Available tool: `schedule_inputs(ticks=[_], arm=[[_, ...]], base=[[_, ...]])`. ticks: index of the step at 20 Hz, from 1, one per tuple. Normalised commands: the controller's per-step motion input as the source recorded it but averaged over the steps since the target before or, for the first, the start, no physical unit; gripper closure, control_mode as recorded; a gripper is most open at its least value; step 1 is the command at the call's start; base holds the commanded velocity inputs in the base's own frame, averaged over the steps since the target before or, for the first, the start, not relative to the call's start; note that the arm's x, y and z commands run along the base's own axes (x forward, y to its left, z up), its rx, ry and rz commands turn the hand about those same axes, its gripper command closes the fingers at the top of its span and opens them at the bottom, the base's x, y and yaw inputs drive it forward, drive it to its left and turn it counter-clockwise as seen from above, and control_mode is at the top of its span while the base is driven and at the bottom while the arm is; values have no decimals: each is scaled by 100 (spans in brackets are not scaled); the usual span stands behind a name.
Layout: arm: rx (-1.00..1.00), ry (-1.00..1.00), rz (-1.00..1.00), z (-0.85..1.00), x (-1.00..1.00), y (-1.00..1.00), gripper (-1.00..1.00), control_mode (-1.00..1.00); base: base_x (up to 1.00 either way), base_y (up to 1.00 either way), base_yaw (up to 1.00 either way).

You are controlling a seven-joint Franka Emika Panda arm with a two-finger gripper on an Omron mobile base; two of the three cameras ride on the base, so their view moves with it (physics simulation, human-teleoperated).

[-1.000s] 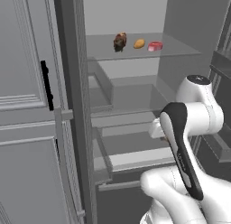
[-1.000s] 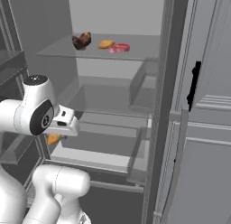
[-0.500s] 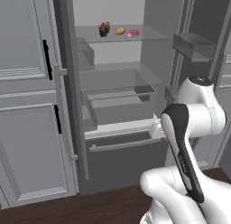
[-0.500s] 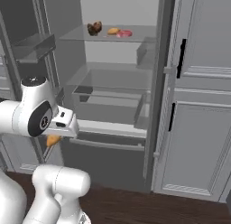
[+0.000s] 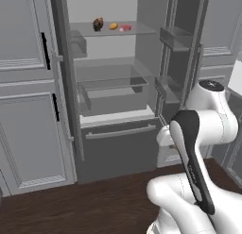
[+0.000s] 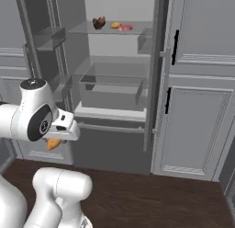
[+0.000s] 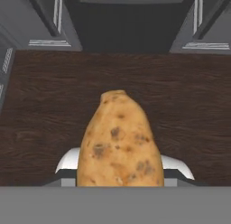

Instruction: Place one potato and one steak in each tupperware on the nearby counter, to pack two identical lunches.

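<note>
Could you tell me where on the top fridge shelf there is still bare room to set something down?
The glass shelf is bare to the right of the red steak and on the stretch in front of the food. The crowded part is its back middle, where the dark brown steak, the potato and the red steak sit close in a row.

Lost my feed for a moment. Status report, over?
Claw shut on one potato, held above the wood floor. Second potato and both steaks on the fridge shelf. Nothing in the way.
</note>
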Motion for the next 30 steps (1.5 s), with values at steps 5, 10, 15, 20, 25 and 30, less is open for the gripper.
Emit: schedule_inputs(ticks=[5,10,15,20,25,30], arm=[[0,0,0,0,0,0,100,100],[0,0,0,0,0,0,100,100],[0,0,0,0,0,0,100,100],[0,0,0,0,0,0,100,100],[0,0,0,0,0,0,100,100],[0,0,0,0,0,0,100,100]], base=[[1,-36,-58],[0,-38,-86],[0,-44,-84],[16,-39,-79],[48,-34,-69],[100,-7,-28]])
